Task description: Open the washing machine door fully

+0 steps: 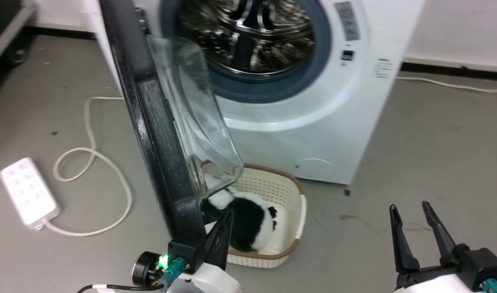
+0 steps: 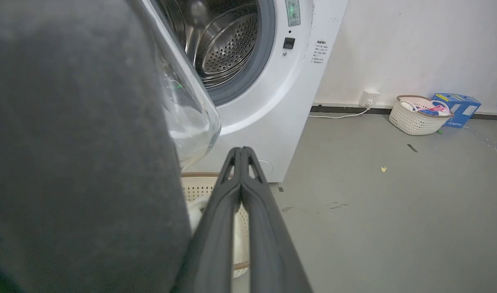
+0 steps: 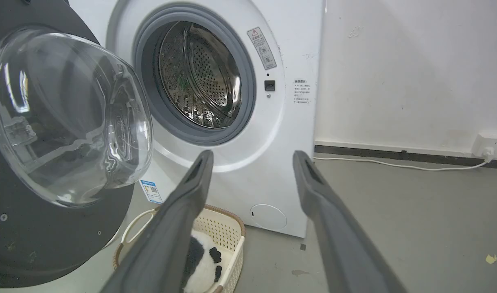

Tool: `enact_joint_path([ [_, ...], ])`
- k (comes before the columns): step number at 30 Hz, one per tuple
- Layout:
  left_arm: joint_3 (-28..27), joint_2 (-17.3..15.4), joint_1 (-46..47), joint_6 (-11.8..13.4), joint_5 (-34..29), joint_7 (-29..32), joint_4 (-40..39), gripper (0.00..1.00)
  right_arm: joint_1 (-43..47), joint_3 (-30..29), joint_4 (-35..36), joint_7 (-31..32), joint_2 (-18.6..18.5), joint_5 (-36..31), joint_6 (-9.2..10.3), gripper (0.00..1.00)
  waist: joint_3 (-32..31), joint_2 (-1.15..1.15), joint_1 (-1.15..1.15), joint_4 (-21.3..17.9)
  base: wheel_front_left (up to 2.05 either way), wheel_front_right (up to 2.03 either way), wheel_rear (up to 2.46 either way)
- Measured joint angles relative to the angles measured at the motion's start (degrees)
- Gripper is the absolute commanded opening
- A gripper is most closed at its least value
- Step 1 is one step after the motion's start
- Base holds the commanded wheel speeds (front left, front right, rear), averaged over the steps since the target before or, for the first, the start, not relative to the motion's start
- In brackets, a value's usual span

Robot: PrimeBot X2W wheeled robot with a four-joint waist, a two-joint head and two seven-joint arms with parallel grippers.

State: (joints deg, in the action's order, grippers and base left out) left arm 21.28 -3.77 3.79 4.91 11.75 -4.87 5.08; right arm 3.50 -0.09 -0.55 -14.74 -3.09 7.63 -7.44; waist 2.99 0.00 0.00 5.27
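Observation:
The washing machine door (image 1: 158,134) stands swung out from the white machine (image 1: 313,122), edge-on in the head view, its black rim towards me and its clear glass bowl (image 1: 199,114) bulging to the right. In the right wrist view the door (image 3: 28,236) shows its inner face. The dark rim of the door (image 2: 69,142) covers the left half of the left wrist view. My left gripper (image 1: 228,215) is shut with nothing in it, close beside the inner side of the door's lower rim; touching or not, I cannot tell. My right gripper (image 1: 409,206) hangs open at the lower right, apart from the door.
A cream basket (image 1: 299,195) with a black-and-white plush toy (image 1: 248,224) sits on the floor under the door, before the machine. A white power strip (image 1: 28,191) and its cable (image 1: 89,122) lie to the left. Another basket (image 2: 419,116) and a blue box (image 2: 456,108) stand by the far wall.

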Motion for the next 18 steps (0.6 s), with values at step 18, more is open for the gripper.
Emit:
enact_joint_path([
  [18,-9.83,-5.86,1.80,2.58,3.96,-1.03,0.41,0.00,-0.06,0.54,-0.24,0.00,0.04,-1.16,0.00,1.00,2.62,0.00,0.00,15.78,0.00,0.00,0.00],
])
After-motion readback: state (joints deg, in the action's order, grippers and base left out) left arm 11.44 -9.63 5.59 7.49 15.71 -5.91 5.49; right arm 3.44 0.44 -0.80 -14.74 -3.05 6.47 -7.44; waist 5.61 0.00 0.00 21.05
